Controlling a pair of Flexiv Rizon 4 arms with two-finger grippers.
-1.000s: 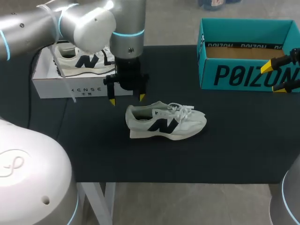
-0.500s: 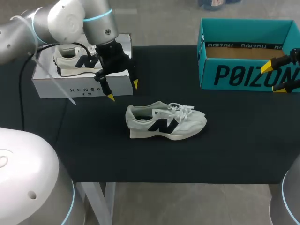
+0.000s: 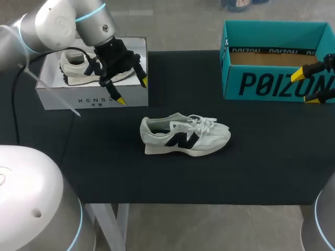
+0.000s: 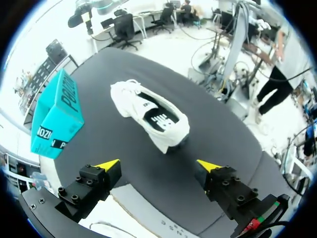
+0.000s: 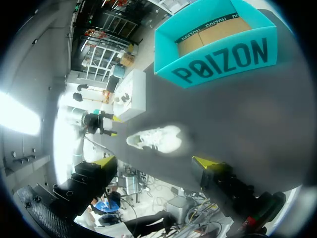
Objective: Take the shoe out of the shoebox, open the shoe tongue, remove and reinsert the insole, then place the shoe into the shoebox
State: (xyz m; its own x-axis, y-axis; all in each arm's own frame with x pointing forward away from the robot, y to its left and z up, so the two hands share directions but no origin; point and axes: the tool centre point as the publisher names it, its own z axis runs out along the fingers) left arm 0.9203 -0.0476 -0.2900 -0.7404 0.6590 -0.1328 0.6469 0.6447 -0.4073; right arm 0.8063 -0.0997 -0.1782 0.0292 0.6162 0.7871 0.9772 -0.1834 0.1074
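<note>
Bench: black, both boxes carried.
Teal box: open, set at far right.
White box: far left, second shoe seen inside.
Shoe: laid upright mid-bench, outside both boxes, untouched.
Left end effector: spread wide, nothing held, over white box's front edge.
Right end effector: spread wide, nothing held, by teal box's front.

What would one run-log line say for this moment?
left tool: open, above white box | right tool: open, beside teal shoebox | shoe: upright on table
</note>
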